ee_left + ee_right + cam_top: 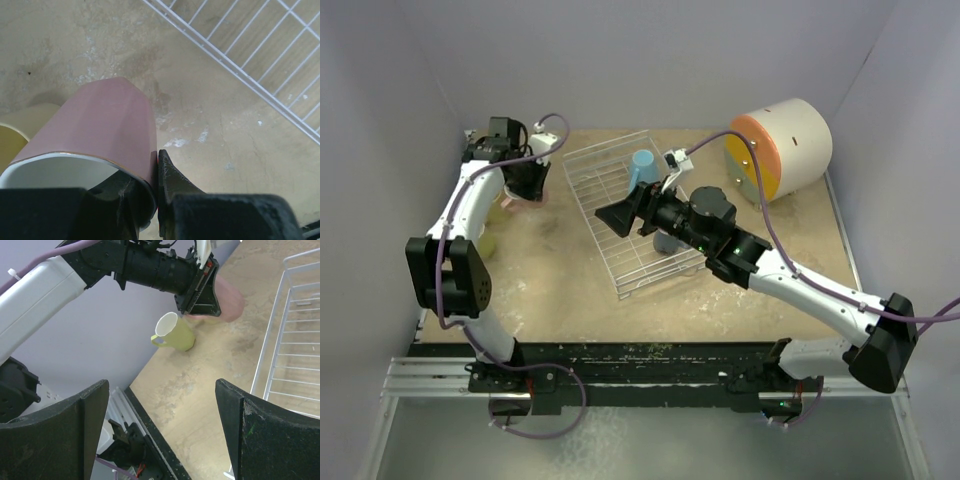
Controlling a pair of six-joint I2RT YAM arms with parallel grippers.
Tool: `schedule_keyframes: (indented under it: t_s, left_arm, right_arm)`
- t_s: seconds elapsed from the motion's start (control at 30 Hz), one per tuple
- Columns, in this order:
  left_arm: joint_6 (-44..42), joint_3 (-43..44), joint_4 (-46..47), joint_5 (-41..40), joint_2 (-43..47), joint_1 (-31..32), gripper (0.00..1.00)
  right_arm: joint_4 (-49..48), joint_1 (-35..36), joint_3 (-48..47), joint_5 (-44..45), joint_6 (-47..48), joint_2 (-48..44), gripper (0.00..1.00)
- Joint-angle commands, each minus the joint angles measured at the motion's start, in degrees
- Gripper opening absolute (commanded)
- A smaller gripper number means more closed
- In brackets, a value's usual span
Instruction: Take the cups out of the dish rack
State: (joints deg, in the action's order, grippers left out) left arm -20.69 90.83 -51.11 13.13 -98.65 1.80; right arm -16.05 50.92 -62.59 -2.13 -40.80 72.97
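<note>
pinching the wall of the pink mug (100, 125) between the left fingers (167, 180), with one finger reaching inside the rim and the other pressing on the outside, closed down to the thickness of the wall. holding that mug mouth-up at the far left of the desk (570, 295), outside the dish rack (620, 200), near its left side and apart from the wire. not being able to tell from the wrist view whether the base is touching the desk or hanging just above it.

finding the cream-yellow mug (27, 125) just beside the pink one, on the side away from the rack, only partly in view at the frame edge. finding the lime green mug (176, 334) on the desk too, close to the left wall and near the pink mug, showing a white inside and turning its handle away from the pink mug.

spreading the right fingers (618, 216) wide apart, gripping nothing, hovering over the middle of the rack with the tips pointing toward the left arm.

carrying two mugs inside the rack: the light blue mug (642, 166), standing upside down toward the far right side, and the grey-blue mug (668, 243), sitting toward the near right side and mostly hidden under the right arm.

sharing the desk with the round cream-and-orange drawer unit (790, 145), sitting at the far right corner, apart from the rack.
</note>
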Motion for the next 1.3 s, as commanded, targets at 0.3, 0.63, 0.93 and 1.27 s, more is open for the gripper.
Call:
schedule_keyframes:
  t_s: [0.3, 0.63, 0.93, 1.27]
  left_arm:
    - [-6.0, 1.0, 7.6, -3.8, -7.6, 1.7, 0.0]
    - [-7.4, 4.8, 5.2, -2.1, -12.5, 1.8, 0.0]
    - [-7.7, 10.0, 1.6, -4.5, -17.4, 1.7, 0.0]
    - [-8.0, 13.6, -1.0, -3.8, -15.4, 1.9, 0.89]
  right_arm:
    - [0.3, -0.4, 0.2, 4.2, -0.3, -2.3, 0.89]
    - [2.6, -0.4, -0.3, 6.0, 0.4, -1.4, 0.89]
    - [3.7, -0.4, -0.9, 6.7, 0.7, -0.8, 0.88]
    - [9.3, -0.5, -4.9, 11.0, 1.9, 1.8, 0.9]
